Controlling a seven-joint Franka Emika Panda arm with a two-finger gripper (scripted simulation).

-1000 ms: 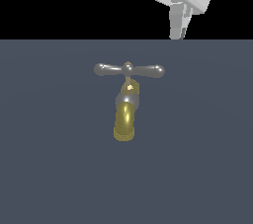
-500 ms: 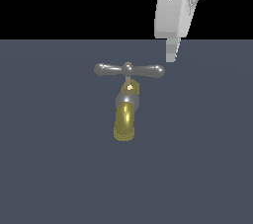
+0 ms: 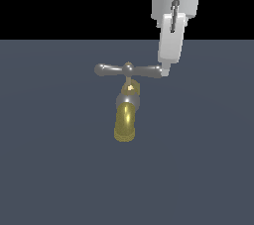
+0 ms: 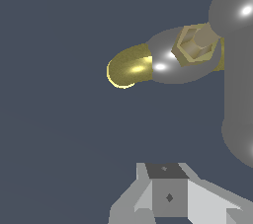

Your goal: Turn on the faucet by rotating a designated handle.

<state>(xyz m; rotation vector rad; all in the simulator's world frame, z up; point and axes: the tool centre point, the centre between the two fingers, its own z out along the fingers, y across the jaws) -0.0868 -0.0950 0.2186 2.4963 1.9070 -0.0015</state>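
**Fingertip at the crossbar's end, ready to push**

We see one faucet standing on the flat grey surface, and one arm above it. The faucet sits near the middle of the exterior view: a brass-yellow spout curving down toward the camera, a grey collar above it, a thin brass stem, and on top a single handle, the slim grey crossbar with bulbous ends and a grey nub at its centre.

The relation that matters is this: the crossbar's long axis runs across the exterior view, left to right, and our gripper hangs at its end on the exterior view's right. The lower tip of the white finger meets or very nearly meets that bulbous end; we cannot say for certain that they touch. The rest of the handle, the stem and the spout all lie to the exterior view's left of the finger.

In the wrist view the grey bar looms large at the edge, with the brass hex nut and spout mouth beside it.

As for the jaws, we cannot tell whether they stand apart or together: the exterior view shows the fingers edge-on as one slab, and the wrist view shows only the finger bases.

We judge the coming move to be a sideways push on that end, swinging the bar about its stem.
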